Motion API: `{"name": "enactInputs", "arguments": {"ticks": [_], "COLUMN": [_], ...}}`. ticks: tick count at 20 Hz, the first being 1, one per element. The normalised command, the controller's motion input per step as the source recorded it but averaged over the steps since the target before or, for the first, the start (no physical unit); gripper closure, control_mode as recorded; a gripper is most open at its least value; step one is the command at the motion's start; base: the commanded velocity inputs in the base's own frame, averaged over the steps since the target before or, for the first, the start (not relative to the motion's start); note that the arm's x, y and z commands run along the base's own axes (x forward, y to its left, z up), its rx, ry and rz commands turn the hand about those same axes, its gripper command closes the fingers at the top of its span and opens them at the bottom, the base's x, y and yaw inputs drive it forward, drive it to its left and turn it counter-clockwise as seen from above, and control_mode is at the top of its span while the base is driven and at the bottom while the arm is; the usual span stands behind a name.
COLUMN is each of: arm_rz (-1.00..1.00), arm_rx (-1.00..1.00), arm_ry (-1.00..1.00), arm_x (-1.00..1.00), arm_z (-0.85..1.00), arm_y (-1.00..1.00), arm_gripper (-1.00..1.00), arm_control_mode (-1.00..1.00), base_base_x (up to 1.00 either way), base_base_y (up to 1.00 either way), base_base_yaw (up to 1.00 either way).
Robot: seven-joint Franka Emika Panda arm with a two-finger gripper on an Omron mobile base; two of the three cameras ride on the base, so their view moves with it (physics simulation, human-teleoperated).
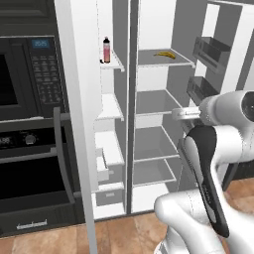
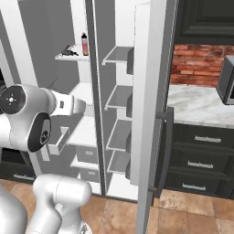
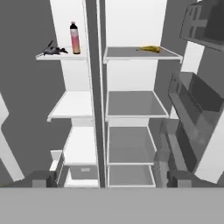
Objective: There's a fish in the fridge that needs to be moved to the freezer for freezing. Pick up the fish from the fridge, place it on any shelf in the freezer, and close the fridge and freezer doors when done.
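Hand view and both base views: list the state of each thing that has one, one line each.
fridge door: open wide
freezer door: open wide
fish: lying flat on the top fridge shelf, not yet picked up
bottle: upright, capped, on the top freezer shelf
dark item: lying on that shelf, beside the bottle
gripper: open, holding nothing, in front of the shelves

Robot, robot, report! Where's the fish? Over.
Gripper open, empty. Fish on fridge top shelf, untouched. Both doors open, path looks clear.
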Motion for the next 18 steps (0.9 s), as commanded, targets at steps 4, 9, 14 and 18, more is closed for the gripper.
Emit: {"name": "enactInputs", "arguments": {"ticks": [4, 9, 14, 18], "arm_rz": [0.00, 0.00, 0.00, 0.00], "arm_rx": [0.00, 0.00, 0.00, 0.01], "arm_ry": [-0.17, -0.13, -0.08, -0.20], "arm_x": [-0.62, -0.60, -0.42, 0.02], "arm_z": [0.00, 0.00, 0.00, -0.01], "arm_y": [-0.95, -0.92, -0.82, -0.91], "arm_gripper": [-1.00, -1.00, -1.00, -1.00], "arm_control_mode": [-1.00, -1.00, -1.00, -1.00], "base_base_x": [0.00, 0.00, 0.00, 0.00], "base_base_y": [0.00, 0.00, 0.00, 0.00], "base_base_yaw": [0.00, 0.00, 0.00, 0.00]}}
